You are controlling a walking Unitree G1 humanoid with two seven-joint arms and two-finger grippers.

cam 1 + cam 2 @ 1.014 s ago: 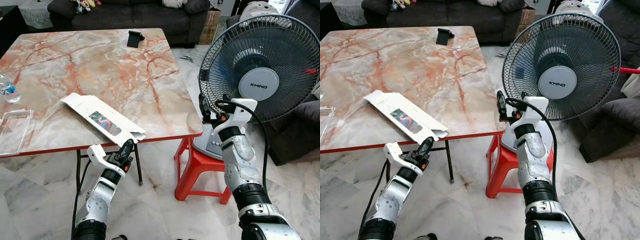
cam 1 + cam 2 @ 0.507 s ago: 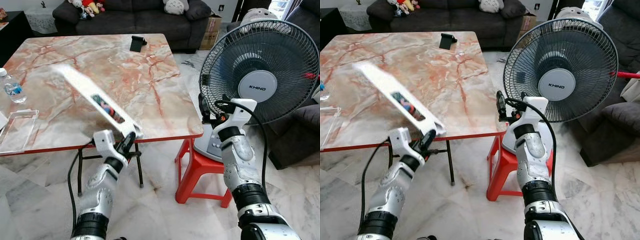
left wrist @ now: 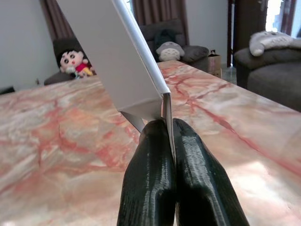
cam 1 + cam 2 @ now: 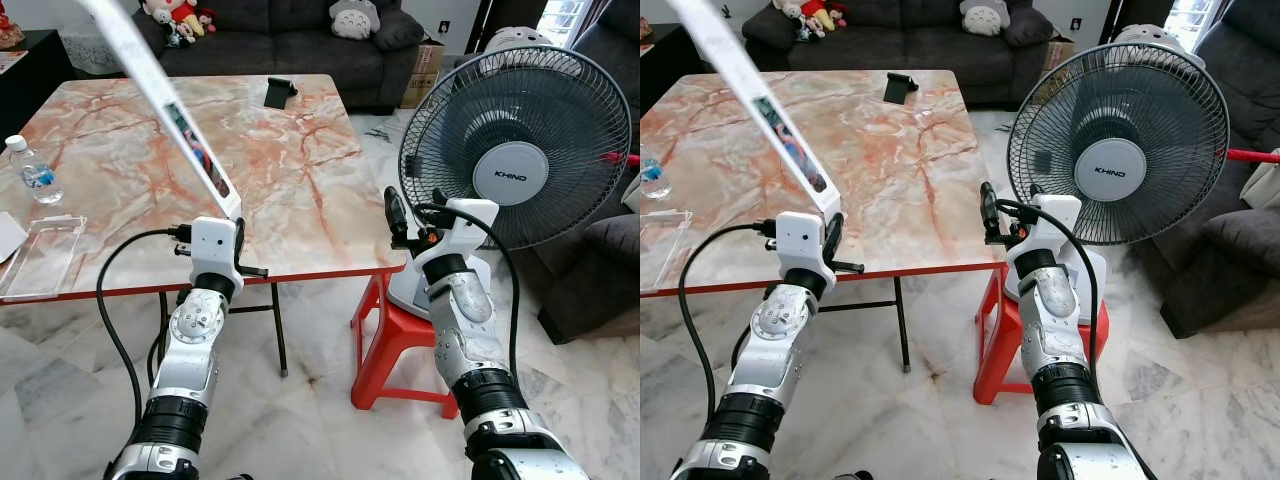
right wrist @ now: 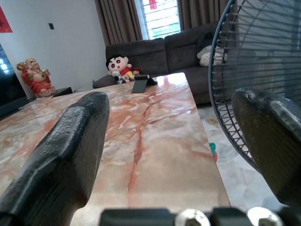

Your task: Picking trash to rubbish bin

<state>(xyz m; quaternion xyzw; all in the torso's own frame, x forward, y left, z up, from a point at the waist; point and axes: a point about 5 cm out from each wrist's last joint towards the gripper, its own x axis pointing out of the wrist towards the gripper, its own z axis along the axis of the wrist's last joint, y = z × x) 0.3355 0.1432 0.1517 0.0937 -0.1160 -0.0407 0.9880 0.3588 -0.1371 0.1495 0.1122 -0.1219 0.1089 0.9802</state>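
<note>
One piece of trash, a long flat white box (image 4: 160, 90), is off the marble tabletop (image 4: 290, 190) in the left eye view, pinched by its lower end in the left hand (image 4: 236, 232) at the near edge and slanting up and away over the tabletop; a water bottle (image 4: 28, 172) and a clear tray (image 4: 40, 255) sit by the left edge, a dark phone stand (image 4: 277, 92) near the far edge. The right eye view has the right hand (image 4: 989, 212) raised just off the near right corner, between the tabletop and a standing fan (image 4: 1120, 150) on a red stool (image 4: 1015, 330). The left wrist view confirms both fingers (image 3: 150, 179) closed tight on the box's thin end flap. In the right wrist view the fingers (image 5: 66, 155) are spread wide with nothing between them, the fan's grille close beside one. Pickup looks done; carrying and dropping remain, and no rubbish bin can be seen. Open floor lies toward the robot, but the fan crowds the right side and the tall box needs swing room.
</note>
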